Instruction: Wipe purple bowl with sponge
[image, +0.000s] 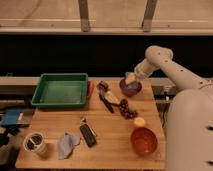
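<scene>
While the white arm reaches in from 3 o'clock, I see its two-finger gripper (132, 78) closed narrow on the small rectangular sponge (130, 80), pale-yellow face showing. The sponge overlaps the mouth of the small round dark-purple bowl (130, 89) at 1 o'clock on the wooden table (107, 150); I cannot tell whether it touches the inner wall. The green rectangular plastic tray (60, 90) lies at 10 o'clock, the larger orange-red bowl (144, 141) at 5 o'clock and the small metal cup (34, 144) at 7 o'clock.
</scene>
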